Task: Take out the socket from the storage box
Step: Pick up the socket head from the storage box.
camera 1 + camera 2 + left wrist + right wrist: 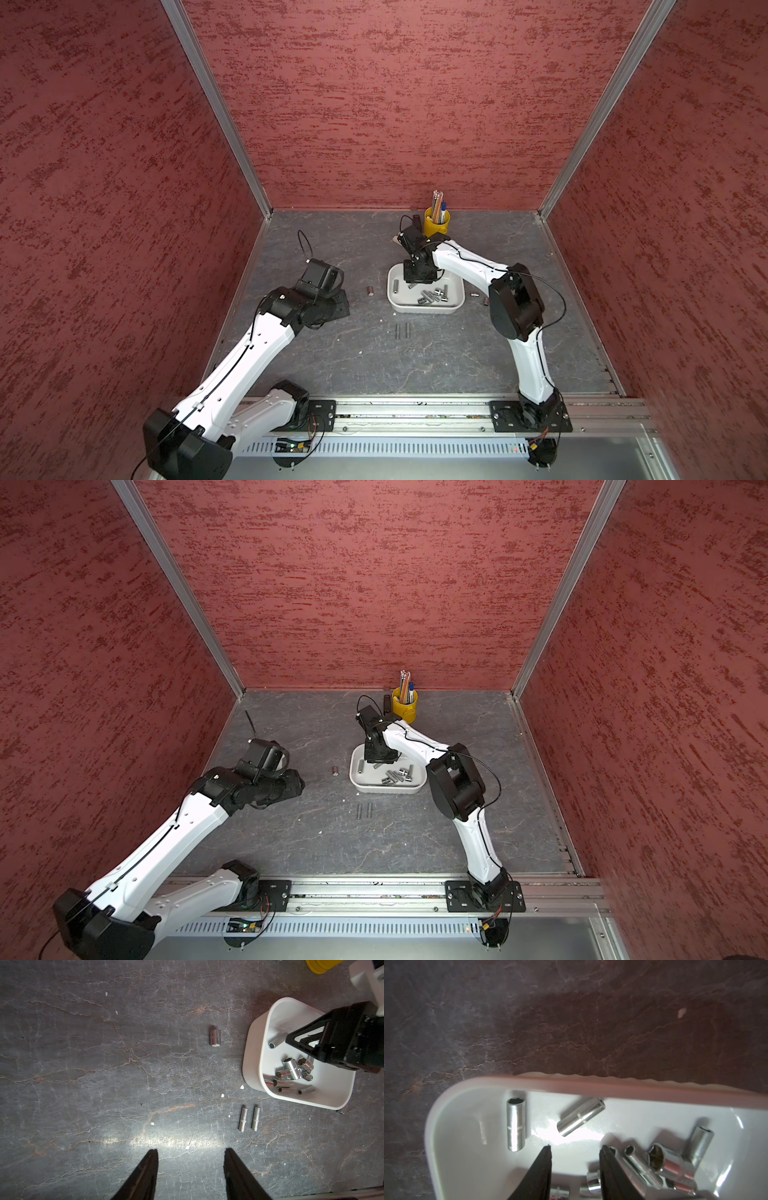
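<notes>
The white storage box (pixel 424 309) (pixel 386 789) (pixel 249 1059) sits mid-table with several chrome sockets (pixel 432 296) (pixel 395 776) (pixel 291 1068) lying in it. My right gripper (pixel 575 1147) (pixel 417 283) points down into the far side of the box, jaws open, with bare box floor between the tips. Two long sockets (pixel 516 1124) (pixel 580 1120) lie just ahead of the tips, and a cluster of others (pixel 660 1159) lies against one finger. My left gripper (pixel 191 1150) hovers open over bare table, left of the box.
One short socket (pixel 370 291) (pixel 215 1037) lies left of the box. Two long ones (pixel 402 331) (pixel 249 1119) lie side by side in front of it, and another small one (pixel 475 295) lies at its right. A yellow pen cup (pixel 436 224) stands behind the box near the back wall.
</notes>
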You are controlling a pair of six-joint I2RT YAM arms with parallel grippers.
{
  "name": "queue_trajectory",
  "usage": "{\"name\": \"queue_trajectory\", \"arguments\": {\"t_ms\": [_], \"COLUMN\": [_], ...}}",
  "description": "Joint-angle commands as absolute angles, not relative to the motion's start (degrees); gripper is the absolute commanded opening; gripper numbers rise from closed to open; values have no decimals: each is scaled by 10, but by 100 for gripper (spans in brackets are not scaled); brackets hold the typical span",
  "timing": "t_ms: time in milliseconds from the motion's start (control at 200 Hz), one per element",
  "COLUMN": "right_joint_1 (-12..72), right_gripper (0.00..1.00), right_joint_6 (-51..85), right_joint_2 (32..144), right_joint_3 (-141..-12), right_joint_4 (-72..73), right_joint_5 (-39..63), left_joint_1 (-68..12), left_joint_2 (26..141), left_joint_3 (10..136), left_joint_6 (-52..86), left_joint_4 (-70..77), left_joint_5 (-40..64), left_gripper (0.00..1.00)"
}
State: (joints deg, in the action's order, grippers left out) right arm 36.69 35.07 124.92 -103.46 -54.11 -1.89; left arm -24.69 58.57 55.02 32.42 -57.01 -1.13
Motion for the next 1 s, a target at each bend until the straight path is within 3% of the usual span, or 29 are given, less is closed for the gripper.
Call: {"name": "queue_trajectory", "arguments": {"t_ms": [0, 536, 997], "right_joint_1": [371, 370, 381], "right_gripper": [43, 45, 10], "right_joint_6": [376, 398, 370], "right_joint_2": [1265, 1344, 1316], "right_joint_3": [-1049, -1103, -1092], "right_joint_4": [-550, -536, -529], "right_joint_5": [-41, -34, -21], "left_joint_1": [-242, -239, -238], "left_joint_2": [578, 582, 583], "left_joint_3": [542, 533, 527], "left_joint_6": [310, 306, 304], "left_joint_4": [-568, -560, -552], "left_joint_5": [-3, 0, 1], "left_gripper": [54, 52, 52]}}
